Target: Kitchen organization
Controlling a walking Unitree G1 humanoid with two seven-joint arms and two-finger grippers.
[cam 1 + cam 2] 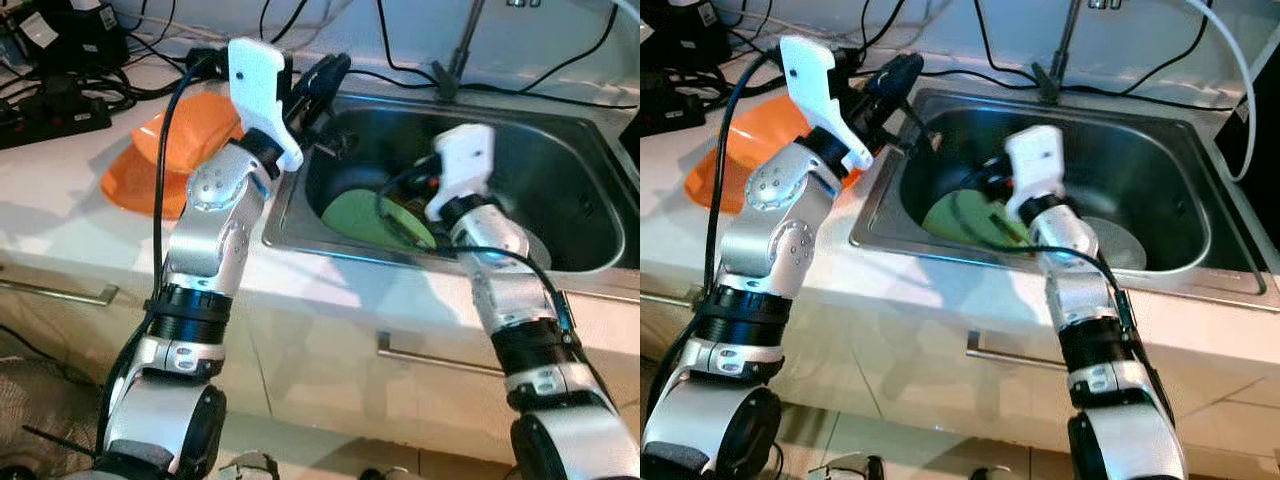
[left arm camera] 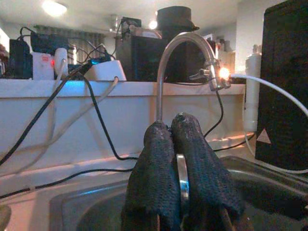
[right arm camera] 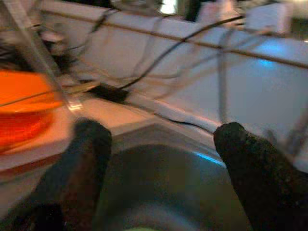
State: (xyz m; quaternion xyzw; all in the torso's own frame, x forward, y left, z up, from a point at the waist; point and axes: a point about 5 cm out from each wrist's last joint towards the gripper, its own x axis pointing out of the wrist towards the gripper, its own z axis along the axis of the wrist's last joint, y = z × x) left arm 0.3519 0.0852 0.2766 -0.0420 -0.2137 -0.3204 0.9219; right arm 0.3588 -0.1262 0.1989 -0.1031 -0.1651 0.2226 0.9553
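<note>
Both grippers at the sink (image 1: 585, 150), green plate (image 1: 365, 215) below.

My left gripper (image 2: 179, 144) is closed on a thin metal piece, possibly a utensil handle, above the sink's left rim. My right gripper (image 3: 159, 144), fingers spread and empty, hovers nearer the plate, which lies in the basin beneath it.

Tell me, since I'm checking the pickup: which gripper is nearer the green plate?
Right. The right gripper hangs inside the sink just over the green plate; the left gripper is above the sink's back left corner.
</note>
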